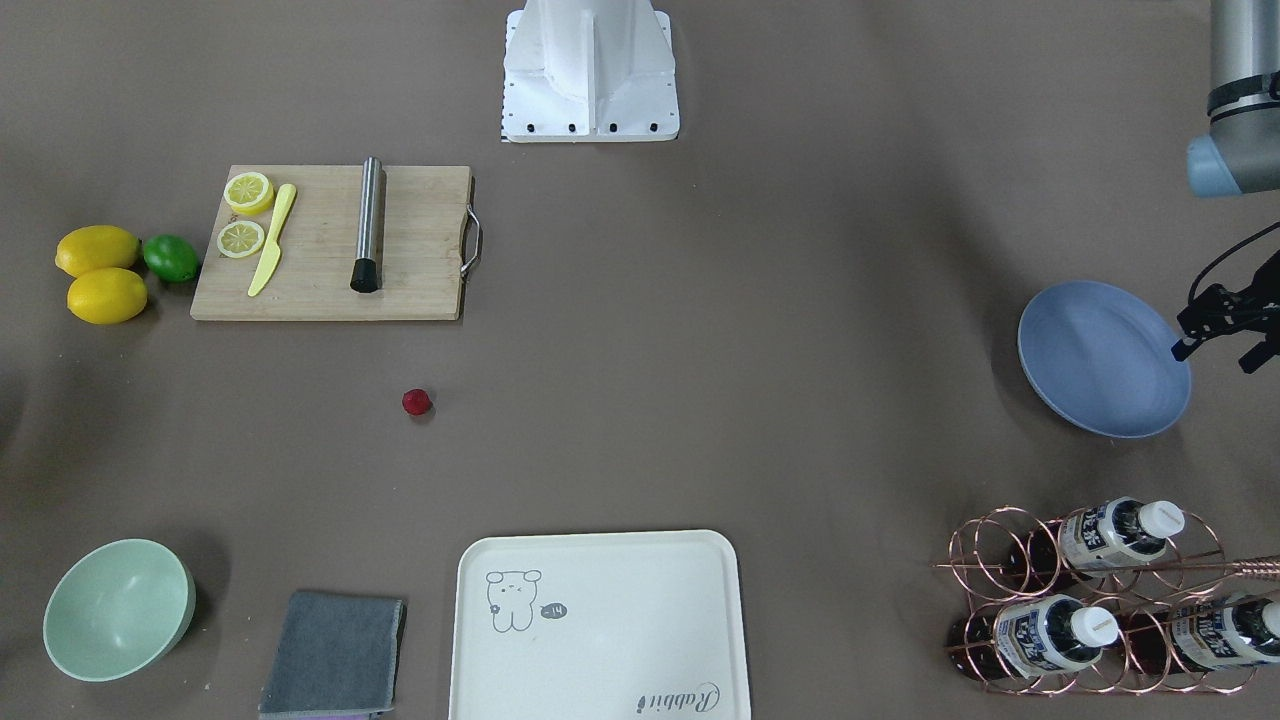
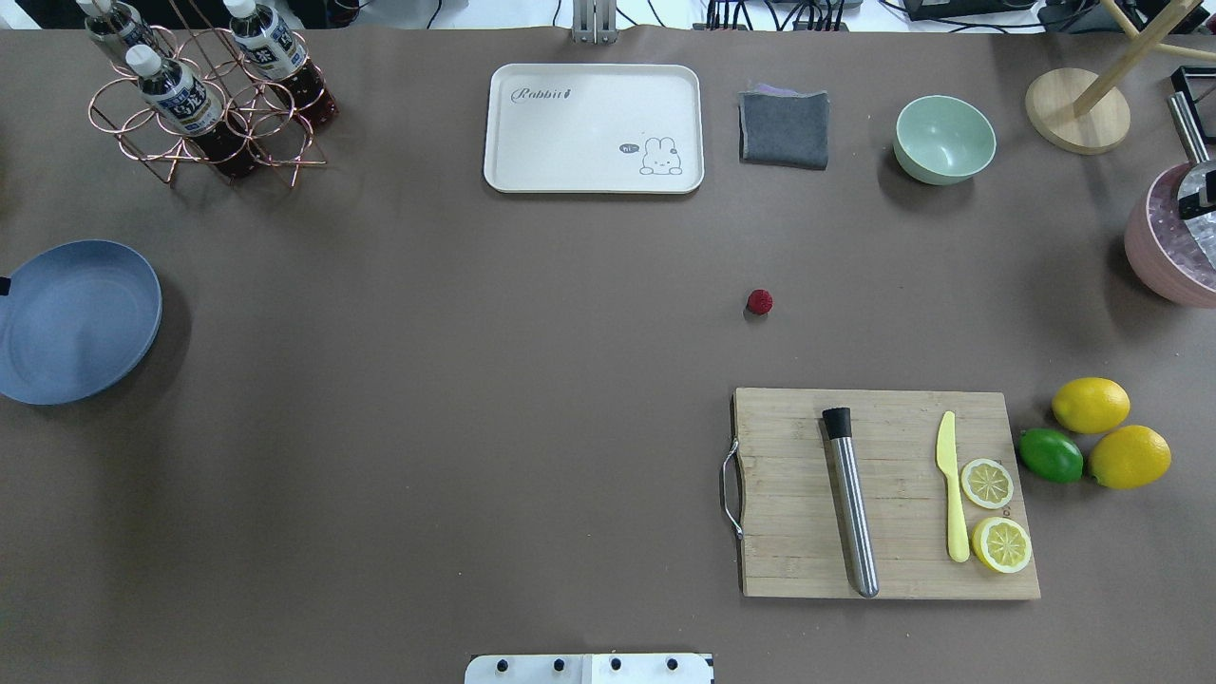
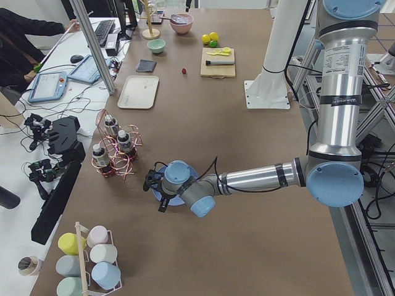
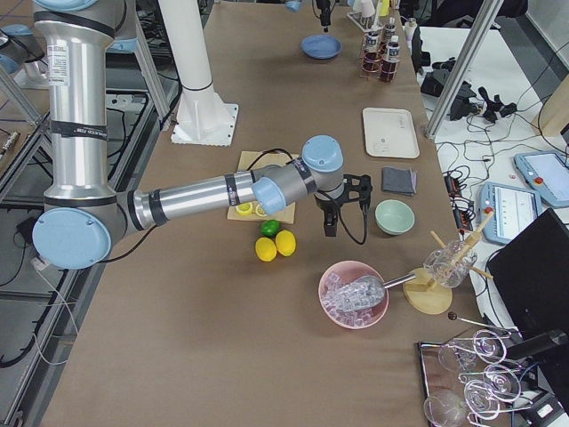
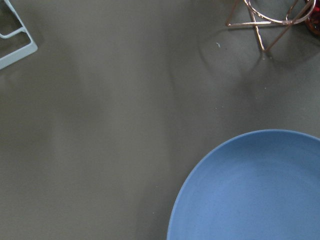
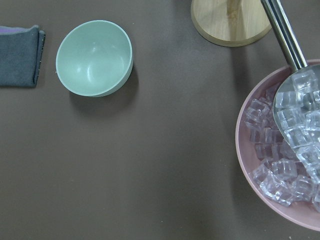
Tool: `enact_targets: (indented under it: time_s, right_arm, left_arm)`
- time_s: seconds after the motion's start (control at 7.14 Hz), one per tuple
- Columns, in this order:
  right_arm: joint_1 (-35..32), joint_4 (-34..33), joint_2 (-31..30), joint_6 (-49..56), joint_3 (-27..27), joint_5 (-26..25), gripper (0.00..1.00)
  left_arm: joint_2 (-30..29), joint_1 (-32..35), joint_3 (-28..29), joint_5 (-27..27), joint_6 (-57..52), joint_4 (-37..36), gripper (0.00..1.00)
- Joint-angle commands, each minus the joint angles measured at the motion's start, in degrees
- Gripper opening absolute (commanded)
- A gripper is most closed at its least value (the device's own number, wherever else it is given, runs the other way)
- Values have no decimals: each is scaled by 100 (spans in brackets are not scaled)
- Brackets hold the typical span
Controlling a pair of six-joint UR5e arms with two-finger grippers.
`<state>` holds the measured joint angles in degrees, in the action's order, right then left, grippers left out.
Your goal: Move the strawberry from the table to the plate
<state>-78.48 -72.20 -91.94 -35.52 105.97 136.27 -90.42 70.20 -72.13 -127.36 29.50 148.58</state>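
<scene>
The strawberry [image 1: 417, 402] [image 2: 759, 302] is a small dark-red fruit lying alone on the brown table [image 2: 475, 380], between the cutting board and the cream tray. Far from it, at the table's left end, lies the blue plate [image 1: 1100, 360] [image 2: 76, 323] [image 5: 250, 195], with nothing on it. My left gripper [image 1: 1217, 357] hovers at the plate's outer rim, and its black fingers stand apart with nothing between them. My right gripper [image 4: 342, 209] shows only in the exterior right view, above the table near the green bowl; it is open.
A wooden cutting board [image 2: 883, 494] holds a steel muddler, a yellow knife and lemon slices, with two lemons and a lime [image 2: 1050, 455] beside it. At the far edge are a cream tray [image 2: 594, 128], grey cloth, green bowl [image 2: 943, 139], bottle rack [image 2: 204, 95] and pink ice bowl [image 6: 285, 150].
</scene>
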Motion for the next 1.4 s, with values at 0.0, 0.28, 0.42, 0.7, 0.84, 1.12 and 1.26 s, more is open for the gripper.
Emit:
enact_targets:
  time_s: [0.0,0.28,0.42,0.7,0.84,1.12,1.26]
  right_arm:
    - [96,4,18,-218,108,-4,100]
    - [140,4,44,-227,108,-30,100]
    - [166,4,79,-227,108,-39,100]
    - [228,4,88,-227,108,-109,100]
    - [228,4,80,-227,108,-109,100]
    - [228,-5,88,-227,99,-118,100]
    - [254,-5,115,-219,91,-144,100]
  left_arm:
    - [-98,-217,356,80,29,294,90]
    - [-107,-218,462,80,38,356,71]
    - [-107,-218,471,71,38,347,58]
    - [-107,-218,463,54,47,347,0]
    - [-116,-279,454,45,55,347,0]
    - [-124,-297,192,-382,561,330,0]
    - [-264,-123,-19,-1151,861,77,0]
